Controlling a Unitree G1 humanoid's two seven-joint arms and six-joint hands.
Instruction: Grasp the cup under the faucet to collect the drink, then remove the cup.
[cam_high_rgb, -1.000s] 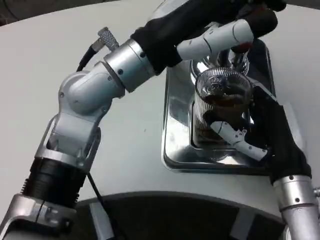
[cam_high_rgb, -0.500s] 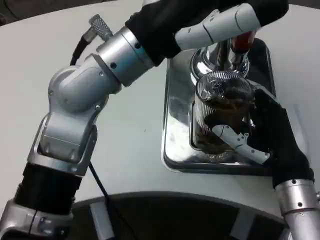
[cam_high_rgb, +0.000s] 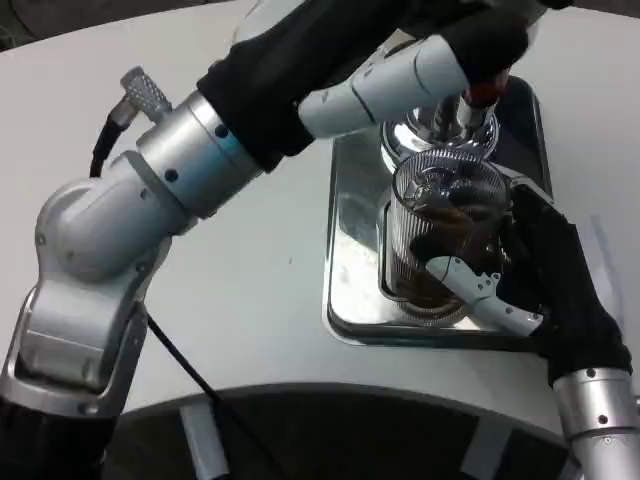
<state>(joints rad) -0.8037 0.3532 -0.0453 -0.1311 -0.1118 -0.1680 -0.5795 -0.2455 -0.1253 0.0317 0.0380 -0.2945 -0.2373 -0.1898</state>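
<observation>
- Held above a shiny metal tray (cam_high_rgb: 352, 250), a clear ribbed cup (cam_high_rgb: 440, 235) is seen directly beneath the chrome faucet (cam_high_rgb: 440, 120)
- Dark brown drink is held in the cup, reaching about halfway up its wall; the surface of the liquid is seen through the open rim, with glints of light on it
- The cup is upright, and its base is in the air above the sunken middle part of the tray
- The right hand (cam_high_rgb: 530, 280) is wrapped around the cup from the right side: a white finger (cam_high_rgb: 485, 295) is laid across the lower front of the glass, and the black palm is pressed against its right wall, so the cup is held
- The left hand (cam_high_rgb: 450, 50) is raised to the top of the faucet, where a small red part (cam_high_rgb: 483, 93) is seen just under it; the fingertips are cut off by the upper edge and partly hidden, so whether anything is gripped cannot be told
- The left forearm (cam_high_rgb: 180, 170), silver with a black sleeve, is stretched diagonally from the lower left up toward the faucet, above the white table (cam_high_rgb: 250, 300)
- The tray is set on the table at the right of the view, with its near edge close to the table's curved front edge
</observation>
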